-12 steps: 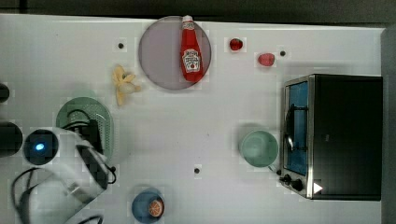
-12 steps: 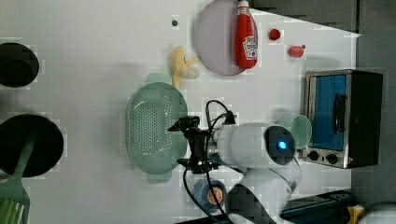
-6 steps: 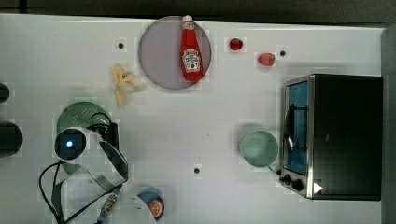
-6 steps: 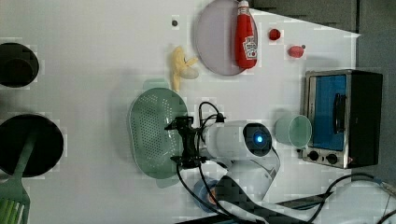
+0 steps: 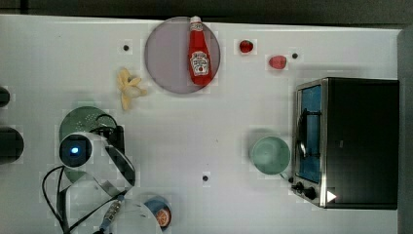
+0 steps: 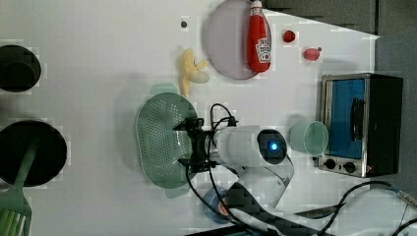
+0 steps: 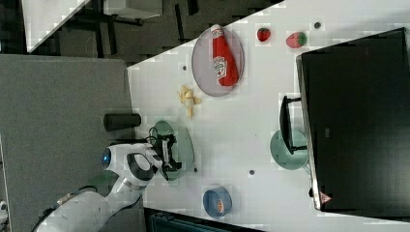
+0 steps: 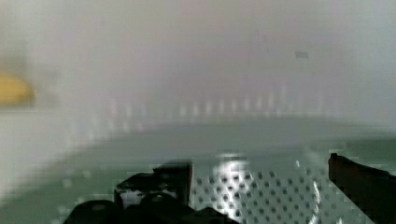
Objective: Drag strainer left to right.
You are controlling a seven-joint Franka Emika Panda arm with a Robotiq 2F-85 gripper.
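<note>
Your arm comes in from the bottom of the left view and bends toward the left view's left, and the gripper (image 6: pixel 193 145) points almost straight down into the strainer (image 6: pixel 160 140). The white wrist housing with its blue light sits just to the right of the strainer in the left view, with black cables looping around it. The jaws stand wide apart, one finger toward the upper side and one toward the lower side of the strainer's right-hand portion in the left view, and they hold nothing.

In the wrist view you see two dark fingertips (image 8: pixel 161 179) spread wide, with the strainer's (image 8: pixel 252 191) perforated floor between them and its pale rim curving behind. Whether the tips touch the mesh you cannot tell.

In the top view the arm covers most of the strainer (image 5: pixel 80 119), which lies in the left-centre of the frame on the white tabletop (image 5: pixel 195 136); the gripper's body is at the strainer's lower right edge. In the right view the gripper (image 7: pixel 167 152) sits over the strainer (image 7: pixel 181 145) at lower centre-left, close to the tabletop's edge.

A banana (image 6: pixel 189 73) lies just above the strainer in the left view, near a grey plate (image 6: pixel 226 44) carrying a ketchup bottle (image 6: pixel 258 37). A round green bowl (image 5: pixel 270 155) stands well apart at the right, beside the toaster oven (image 5: pixel 348 141).
</note>
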